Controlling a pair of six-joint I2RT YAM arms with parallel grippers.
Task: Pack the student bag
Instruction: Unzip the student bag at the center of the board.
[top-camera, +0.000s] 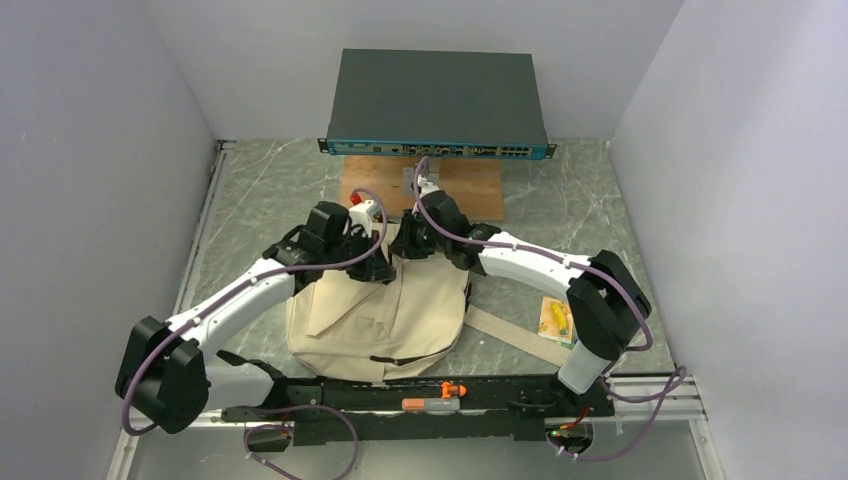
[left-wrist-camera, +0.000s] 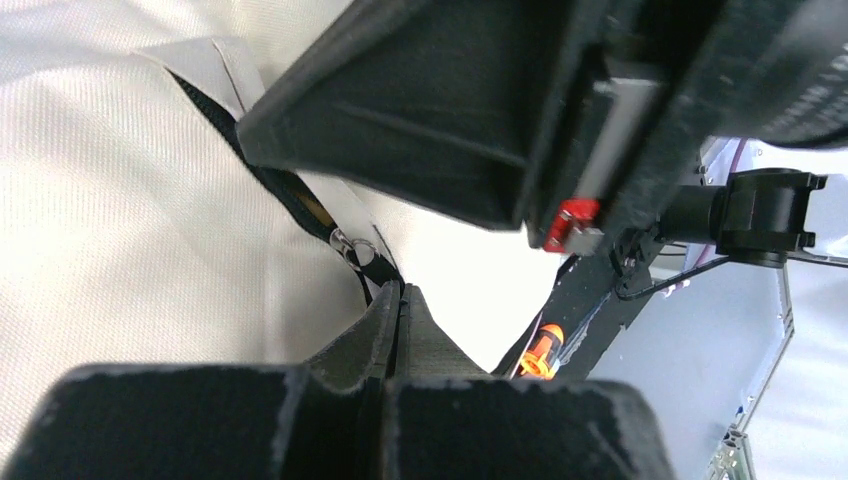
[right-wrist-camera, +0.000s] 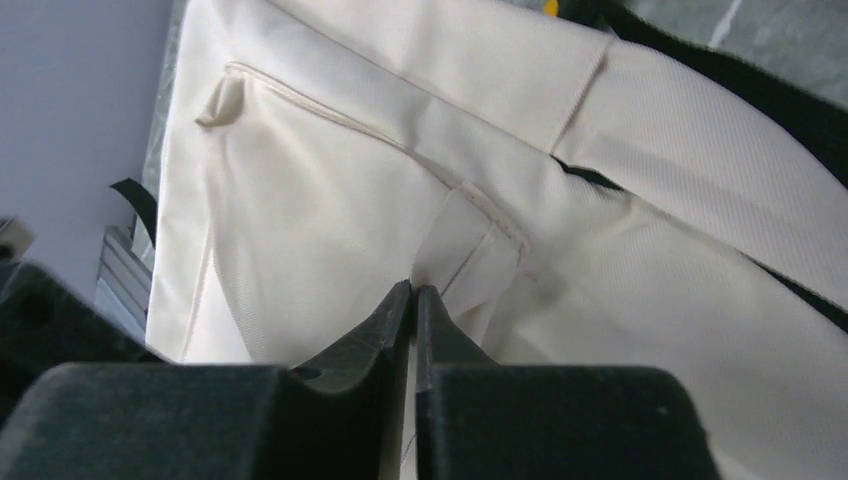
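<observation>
Top external view: the bag lies flat on the table near its front edge. Left jaws are pressed together beside its zipper; right jaws, barely apart, pinch a fabric fold.

Switch box and wooden board stand behind student bag

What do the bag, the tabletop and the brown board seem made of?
The student bag looks like matte cream woven canvas: weave and stitched seams show in the wrist views. The tabletop is grey with white veins, marble or a marble-look laminate. The board looks like brown wood, grain unclear.
</observation>
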